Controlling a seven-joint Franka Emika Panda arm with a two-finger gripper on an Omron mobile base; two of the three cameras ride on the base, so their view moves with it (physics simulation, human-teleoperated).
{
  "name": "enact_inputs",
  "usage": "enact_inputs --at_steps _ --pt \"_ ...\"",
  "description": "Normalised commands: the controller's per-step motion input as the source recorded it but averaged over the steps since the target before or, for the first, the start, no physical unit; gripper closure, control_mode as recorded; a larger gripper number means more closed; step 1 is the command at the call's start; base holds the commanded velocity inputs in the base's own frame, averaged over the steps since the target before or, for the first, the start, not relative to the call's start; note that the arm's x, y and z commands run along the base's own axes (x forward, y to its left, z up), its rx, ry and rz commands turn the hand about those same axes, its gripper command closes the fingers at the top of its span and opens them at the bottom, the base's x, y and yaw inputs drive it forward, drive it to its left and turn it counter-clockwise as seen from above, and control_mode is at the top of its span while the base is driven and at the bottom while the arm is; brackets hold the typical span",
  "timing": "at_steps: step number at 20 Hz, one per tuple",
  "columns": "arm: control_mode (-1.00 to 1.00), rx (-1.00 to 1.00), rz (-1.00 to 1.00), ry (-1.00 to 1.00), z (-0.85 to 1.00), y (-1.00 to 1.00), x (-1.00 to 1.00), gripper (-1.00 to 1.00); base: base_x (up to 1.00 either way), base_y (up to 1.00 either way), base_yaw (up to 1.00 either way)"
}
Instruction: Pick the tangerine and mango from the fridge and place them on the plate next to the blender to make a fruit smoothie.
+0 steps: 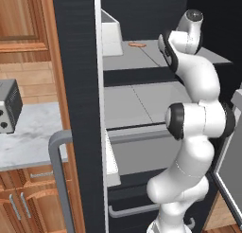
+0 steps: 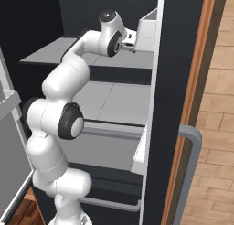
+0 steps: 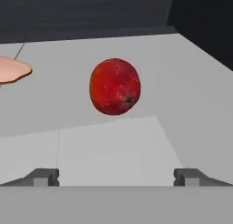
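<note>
Reaching into the open fridge (image 1: 78,109), tool (image 3: 116,176) with jaws wide apart and holding nothing, lined up on the mango (image 3: 114,86) resting on a grey shelf (image 3: 182,82) just ahead; nothing picked yet, so both fruit placements look left to do.

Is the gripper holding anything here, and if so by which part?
Nothing is held. The gripper is open, and the mango lies ahead on the fridge shelf, clear of both fingertips.
</note>
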Motion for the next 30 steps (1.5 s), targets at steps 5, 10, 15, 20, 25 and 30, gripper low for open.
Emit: enact_inputs --at_steps 5,10,15,20,25,30 --pt "-1.0 0.0 0.0 0.0 0.0 0.0 0.31 -1.0 0.0 0.0 0.0" --pt "-1.0 0.02 0.0 0.0 0.0 -0.04 0.22 -1.0 0.0 0.0 0.0" --pt "-1.0 0.01 0.0 0.0 -0.01 -0.16 0.22 -1.0 0.0 0.0 0.0" --pt "-1.0 0.0 0.0 0.0 -0.01 -0.04 0.24 -1.0 0.0 0.0 0.0" --pt "-1.0 0.0 0.0 0.0 -0.01 0.0 0.24 -1.0 0.0 0.0 0.0" --pt "-1.0 0.0 0.0 0.0 -0.04 0.0 0.23 -1.0 0.0 0.0 0.0"
